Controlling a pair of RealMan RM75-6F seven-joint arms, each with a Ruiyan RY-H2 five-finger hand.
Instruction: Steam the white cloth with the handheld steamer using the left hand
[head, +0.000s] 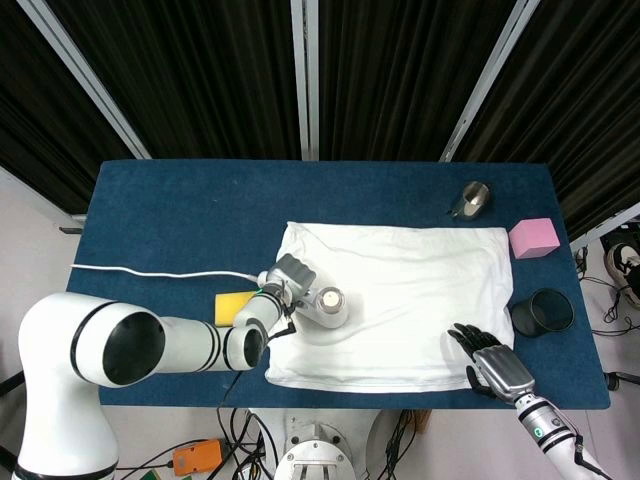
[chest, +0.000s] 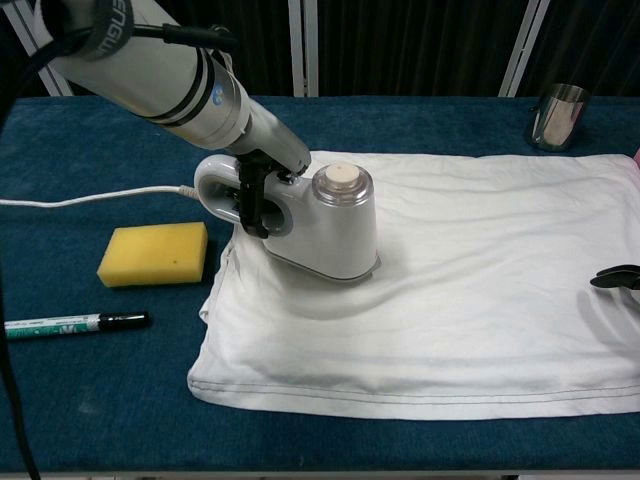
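Note:
The white cloth (head: 410, 300) (chest: 480, 300) lies spread flat on the blue table. A white handheld steamer (head: 320, 300) (chest: 325, 225) with a round clear cap is over the cloth's left part, slightly tilted. I cannot tell whether its base touches the fabric. My left hand (head: 272, 305) (chest: 250, 190) grips the steamer's loop handle from the left. My right hand (head: 490, 365) (chest: 618, 277) lies at the cloth's front right corner, fingers apart and holding nothing. Only its fingertips show in the chest view.
A yellow sponge (chest: 153, 252) (head: 230, 305) and a marker pen (chest: 75, 323) lie left of the cloth. The steamer's white cable (chest: 90, 197) (head: 150, 272) trails left. A metal cup (head: 470, 200) (chest: 558, 115), a pink block (head: 533, 238) and a black cup (head: 543, 312) stand at the right.

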